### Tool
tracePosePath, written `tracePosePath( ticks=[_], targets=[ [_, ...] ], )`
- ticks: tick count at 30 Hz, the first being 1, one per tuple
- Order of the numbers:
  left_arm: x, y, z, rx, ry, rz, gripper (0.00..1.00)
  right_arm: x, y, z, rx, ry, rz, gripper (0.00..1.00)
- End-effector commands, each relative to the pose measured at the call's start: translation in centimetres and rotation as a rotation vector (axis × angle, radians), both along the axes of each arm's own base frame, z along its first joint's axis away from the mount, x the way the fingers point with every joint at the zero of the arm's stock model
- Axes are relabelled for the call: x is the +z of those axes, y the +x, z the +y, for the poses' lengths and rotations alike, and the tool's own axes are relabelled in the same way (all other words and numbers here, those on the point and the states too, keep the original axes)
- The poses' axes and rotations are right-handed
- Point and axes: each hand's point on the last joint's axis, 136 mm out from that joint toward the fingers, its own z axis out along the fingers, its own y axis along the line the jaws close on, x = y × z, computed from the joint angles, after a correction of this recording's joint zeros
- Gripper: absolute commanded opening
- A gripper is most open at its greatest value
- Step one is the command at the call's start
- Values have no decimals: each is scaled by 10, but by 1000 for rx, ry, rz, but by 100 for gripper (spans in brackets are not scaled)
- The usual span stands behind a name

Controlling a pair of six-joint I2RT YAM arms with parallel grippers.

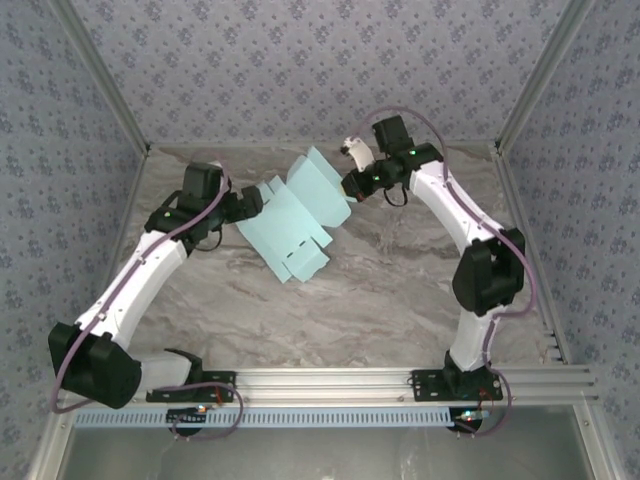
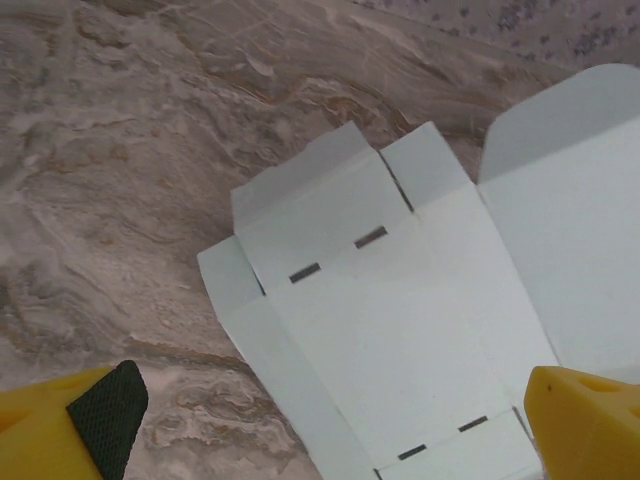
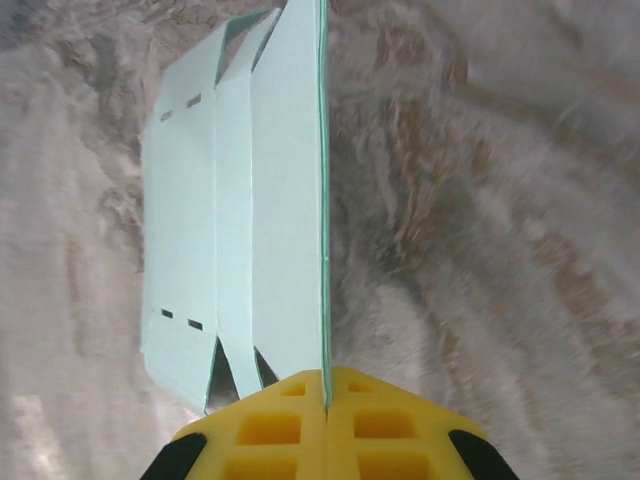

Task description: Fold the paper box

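Right, here is my count and what I see from the console:

- One paper box [image 1: 298,218], a pale aqua-blue thin card cut-out, unfolded, with tabbed flaps. Through the left wrist camera I count four small dark slots in the paper box [image 2: 380,330], two at each end of its middle panel.
- Two arms and two tools, one on each arm.
- One grey-brown marbled table [image 1: 400,290], with one aluminium rail [image 1: 400,381] along its near edge.
- The right tool [image 1: 350,185] is fully closed and pinches the right edge of the card. In the right wrist view the yellow fingers of the right tool [image 3: 325,398] meet on that edge, and the paper box [image 3: 240,200] runs away from them, edge-on.
- The left tool [image 1: 262,199] stands as wide as it goes and holds nothing. Its yellow fingers [image 2: 585,425] frame the card, with the left tool [image 2: 335,435] centred over the panels. I cannot tell whether it touches the card.
- The card hangs between the two tools over the far middle of the table, with its right side raised.
- Its far corner lies close to the patterned back wall [image 1: 320,70].
- The near half of the table is bare marble, and the side walls are well apart from the card.
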Motion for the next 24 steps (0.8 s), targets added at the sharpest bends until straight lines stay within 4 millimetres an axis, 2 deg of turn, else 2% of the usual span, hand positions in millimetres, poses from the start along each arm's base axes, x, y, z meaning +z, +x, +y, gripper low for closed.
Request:
tracePosePath(
  ticks=[1, 5, 8, 13, 14, 16, 19, 21, 24],
  targets=[
    [11, 0, 20, 83, -13, -53, 100, 32, 7, -2, 45, -237, -336, 0],
    [10, -3, 34, 122, -52, -88, 99, 83, -3, 1, 38, -365, -529, 0],
    [5, -2, 38, 139, -63, -85, 99, 117, 0, -5, -26, -465, -663, 0],
    [-6, 2, 40, 156, -67, -61, 100, 153, 4, -12, -127, -580, -806, 0],
    [-9, 3, 42, 162, -67, -53, 99, 154, 2, -11, -124, -603, -828, 0],
    [-15, 5, 44, 181, -72, -41, 99, 146, -4, -5, -85, -653, -864, 0],
    [-24, 8, 48, 204, -81, -33, 99, 112, -22, 10, 62, -699, -918, 0],
    [-32, 10, 44, 192, -96, -19, 99, 89, -36, 16, 149, -680, -935, 0],
    [-44, 14, 26, 129, -157, 29, 99, 75, -42, 12, 119, -641, -893, 0]
  ],
)
